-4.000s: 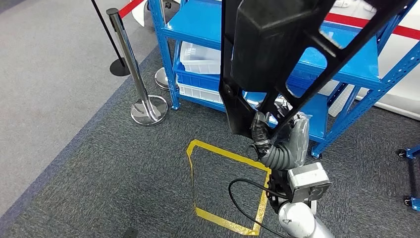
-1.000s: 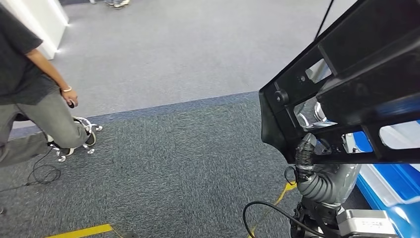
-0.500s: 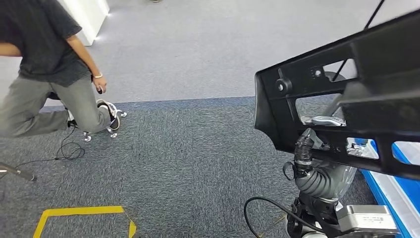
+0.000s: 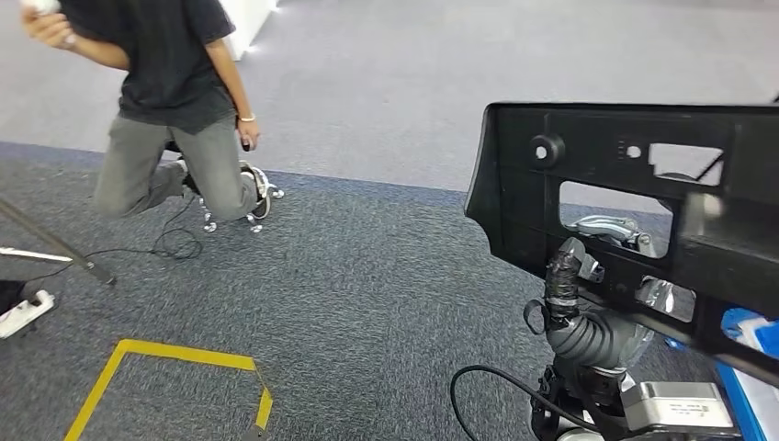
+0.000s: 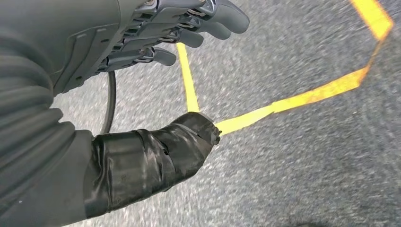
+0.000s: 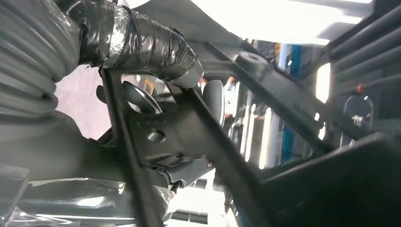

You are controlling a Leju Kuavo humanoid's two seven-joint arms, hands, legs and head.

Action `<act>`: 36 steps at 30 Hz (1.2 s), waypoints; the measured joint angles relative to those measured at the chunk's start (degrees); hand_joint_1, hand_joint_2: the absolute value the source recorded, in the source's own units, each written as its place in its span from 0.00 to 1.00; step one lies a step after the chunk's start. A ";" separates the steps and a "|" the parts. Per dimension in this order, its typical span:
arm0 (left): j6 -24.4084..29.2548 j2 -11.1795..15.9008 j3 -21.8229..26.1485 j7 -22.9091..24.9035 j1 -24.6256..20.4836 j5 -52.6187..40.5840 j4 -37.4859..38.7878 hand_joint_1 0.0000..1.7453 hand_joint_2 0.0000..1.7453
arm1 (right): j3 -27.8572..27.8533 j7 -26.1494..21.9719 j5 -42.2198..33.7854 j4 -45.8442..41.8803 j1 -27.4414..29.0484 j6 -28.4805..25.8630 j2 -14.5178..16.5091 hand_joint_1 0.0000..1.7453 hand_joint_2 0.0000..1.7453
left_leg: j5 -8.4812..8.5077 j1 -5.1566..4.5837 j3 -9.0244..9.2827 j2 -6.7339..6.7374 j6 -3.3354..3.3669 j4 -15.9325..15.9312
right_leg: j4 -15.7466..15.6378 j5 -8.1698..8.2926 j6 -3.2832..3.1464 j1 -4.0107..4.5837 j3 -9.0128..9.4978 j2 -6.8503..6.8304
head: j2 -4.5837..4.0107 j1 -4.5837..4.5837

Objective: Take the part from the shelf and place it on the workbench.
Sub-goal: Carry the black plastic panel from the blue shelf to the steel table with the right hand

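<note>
Head view: I have the part (image 4: pixel 634 211), a big black openwork plastic frame, held up on the right side of the picture, gripped from below by my right hand (image 4: pixel 597 276), whose taped thumb is hooked over one of its bars. Since four seconds ago the whole picture has swung. The blue shelf that stood straight ahead is gone from the middle, with a sliver of blue left at the near right edge (image 4: pixel 749 335). That is the camera turning, not the things moving. In the last second the part has also come from tilted to nearly level across my view. Far left, a person (image 4: pixel 174 101) crouches on the carpet (image 4: pixel 367 276), well apart from me, and a yellow tape outline (image 4: pixel 174 367) lies near left. I judge the pick-up done and the carry under way; I see no workbench yet.

Left wrist view: my left hand (image 5: pixel 156 42) hangs over the carpet and the yellow tape, fingers loosely curled with a gap to the thumb, holding nothing.

Right wrist view: close behind the right hand, the part's dark bars cross the picture and the fingers (image 6: pixel 210 97) are wrapped round one bar.
</note>
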 joint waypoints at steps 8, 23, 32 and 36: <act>0.14 -0.21 -0.18 1.72 -0.93 -0.15 -0.15 0.00 1.00 | 0.82 -1.39 -2.48 0.38 -1.67 0.20 0.42 1.00 1.00 | -2.03 0.21 -3.65 0.50 -2.30 4.96 | -5.30 1.07 -1.86 -0.41 2.46 -0.27 | 0.00 -0.62; -1.25 -0.60 -1.30 4.24 -3.05 -2.47 -0.69 0.00 1.00 | 2.68 -1.79 -2.17 2.36 -3.17 0.16 0.79 1.00 1.00 | 0.88 -0.54 -0.55 5.84 0.22 -1.04 | -5.33 -1.41 -0.45 0.90 4.67 -6.47 | 0.00 -0.84; -1.20 -0.74 -1.79 3.83 -3.39 -1.60 -0.80 0.00 1.00 | 2.78 -0.99 -1.37 3.27 -3.15 0.17 0.76 1.00 1.00 | -0.22 -0.16 -0.25 -0.66 0.19 0.28 | -1.47 1.01 -0.19 0.18 -0.08 0.69 | 0.00 -0.47; -1.25 -0.73 -1.79 4.15 -3.49 -1.26 -0.81 0.00 1.00 | 2.88 -0.74 -0.94 3.58 -3.02 0.27 0.75 1.00 1.00 | -0.35 0.20 -1.47 -3.25 -1.21 1.01 | -5.33 1.57 -0.87 0.03 1.60 2.87 | 0.00 -0.51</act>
